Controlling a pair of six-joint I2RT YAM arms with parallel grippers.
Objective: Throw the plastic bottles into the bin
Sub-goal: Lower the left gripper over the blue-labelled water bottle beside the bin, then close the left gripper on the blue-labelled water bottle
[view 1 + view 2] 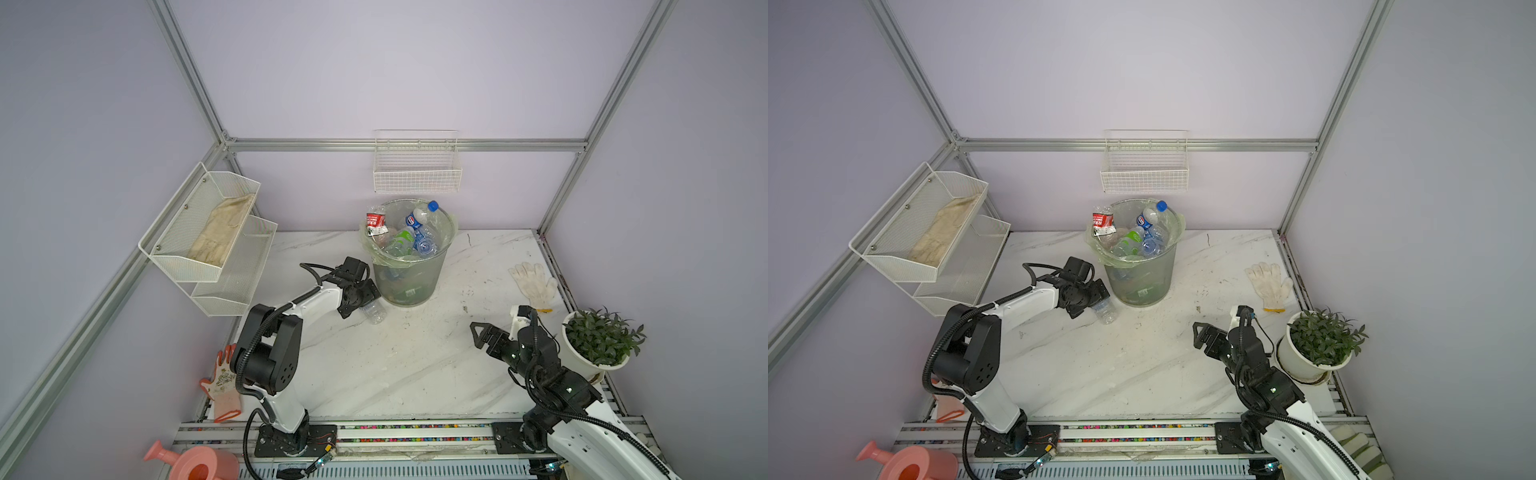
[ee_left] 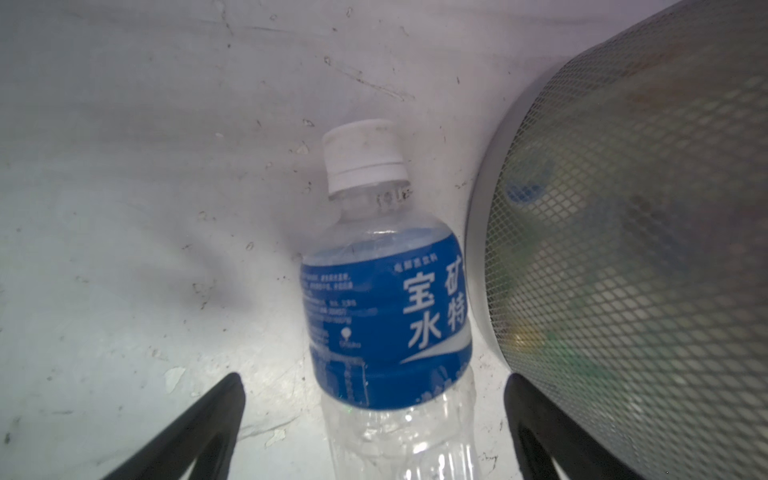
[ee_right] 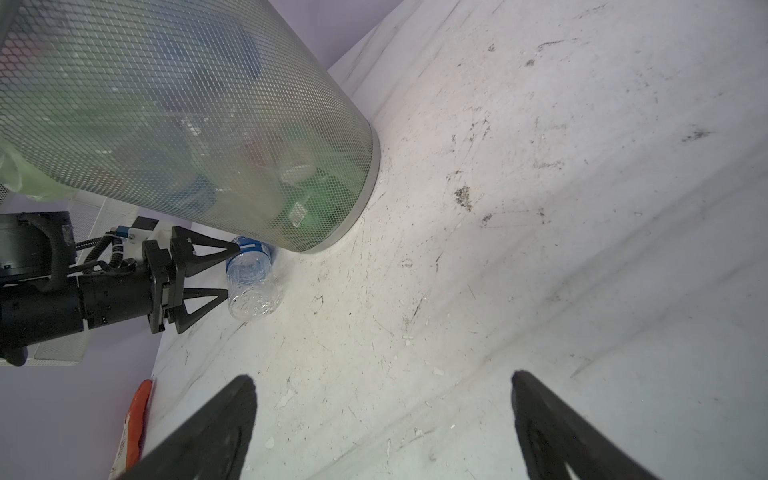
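White marbled table (image 1: 415,374) floors a lilac-walled booth, scuffed and largely open. One bottle (image 2: 386,316), blue-labelled and white-capped, lies on its side on it. It is just beside the foot of the bin (image 1: 409,286), on the bin's front-left. The left wrist view shows only a sliver between label and mesh, and whether they touch cannot be told.

The left fingers (image 2: 216,415) stand wide to either side of the bottle's clear lower body. Table shows in the gap on each side, and they hold nothing. One finger sits close against the bin's wall, so that side is tight, while the other finger has open table beside it.

Bottles (image 1: 411,239) heap the bin up to its rim. A blue-capped one pokes above it, and a red-labelled one (image 1: 376,222) leans at the rim's left edge on the folded-over green bag. The bin stands near the table's back edge, below a wire basket (image 1: 417,170) on the back wall.

Between the two arms lies a broad stretch of open table. The right fingers (image 3: 220,419) are spread wide above it, holding nothing, well apart from bottle and bin. Behind them a plant pot (image 1: 598,349) sits at the right edge, with a white glove (image 1: 534,284) further back along that edge. Two mesh shelves (image 1: 183,266) jut from the left wall over the table's left edge, near the left arm.
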